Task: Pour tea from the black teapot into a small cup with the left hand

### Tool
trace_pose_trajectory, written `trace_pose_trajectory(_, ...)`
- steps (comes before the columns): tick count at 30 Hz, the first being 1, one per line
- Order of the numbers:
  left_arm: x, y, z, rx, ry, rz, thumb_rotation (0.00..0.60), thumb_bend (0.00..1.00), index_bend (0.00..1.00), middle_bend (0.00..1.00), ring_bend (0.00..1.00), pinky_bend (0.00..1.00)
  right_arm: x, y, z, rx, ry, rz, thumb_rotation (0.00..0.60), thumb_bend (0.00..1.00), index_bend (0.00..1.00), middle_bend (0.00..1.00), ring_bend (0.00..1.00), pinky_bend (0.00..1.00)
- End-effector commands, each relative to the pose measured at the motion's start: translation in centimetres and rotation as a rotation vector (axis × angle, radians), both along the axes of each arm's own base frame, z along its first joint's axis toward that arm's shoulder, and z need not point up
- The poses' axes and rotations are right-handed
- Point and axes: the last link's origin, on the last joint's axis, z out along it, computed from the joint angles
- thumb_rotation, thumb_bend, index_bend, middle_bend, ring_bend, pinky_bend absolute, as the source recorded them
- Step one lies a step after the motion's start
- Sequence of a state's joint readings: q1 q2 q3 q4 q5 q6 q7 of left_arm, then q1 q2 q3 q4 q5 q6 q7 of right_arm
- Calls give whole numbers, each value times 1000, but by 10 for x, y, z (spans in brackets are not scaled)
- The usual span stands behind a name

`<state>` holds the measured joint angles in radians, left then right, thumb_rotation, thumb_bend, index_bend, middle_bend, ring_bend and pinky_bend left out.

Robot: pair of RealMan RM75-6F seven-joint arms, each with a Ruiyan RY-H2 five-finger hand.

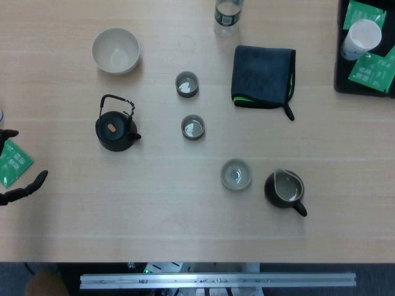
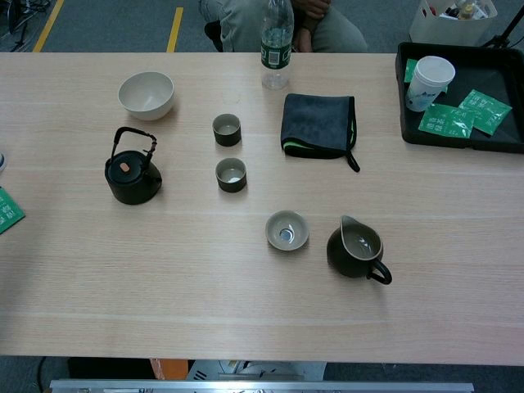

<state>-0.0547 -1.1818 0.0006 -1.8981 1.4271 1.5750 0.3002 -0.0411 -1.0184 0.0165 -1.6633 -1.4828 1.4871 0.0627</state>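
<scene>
Your left hand (image 1: pixel 18 185) is hovering at the tabletop's (image 1: pixel 154 216) left edge, seemingly released and grasping nothing, while the teapot (image 1: pixel 115 130) is sitting well apart to its right, spout pointing toward the cups (image 1: pixel 192 127).

We take this for a lab or workshop test bench set up as a tea station: a pale wooden table (image 2: pixel 262 311) edged by an aluminium rail (image 1: pixel 217 280), a grey floor with a yellow line (image 2: pixel 175 18), and a seated person (image 2: pixel 282 20) beyond it. A black tray (image 2: pixel 458 139) holds green packets (image 2: pixel 446 121) and a paper cup (image 2: pixel 429 80).
</scene>
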Motion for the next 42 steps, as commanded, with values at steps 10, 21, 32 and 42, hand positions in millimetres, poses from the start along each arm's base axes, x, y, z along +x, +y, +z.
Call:
trace_pose_trajectory(10,3,-1,1,7,-6,-5,315,128,257,285,225,96,13,-13,-7,77,0,90,600,0,171,158,38,29)
trace_pose_trajectory(21,21,17,-4,-65,-11,-124,315,128,257,284,225,96,28,-18,-13,167,-34,190,600,0,170,158,38,29)
trace_pose_trajectory(32,46,67,-23,-243,-4,-309,307,128,255,278,216,96,36,-15,-16,192,-41,229,600,0,170,158,38,29)
trace_pose_trajectory(42,65,127,-48,-408,62,-340,194,128,231,260,190,96,33,-9,-15,182,-40,211,600,0,170,158,38,29)
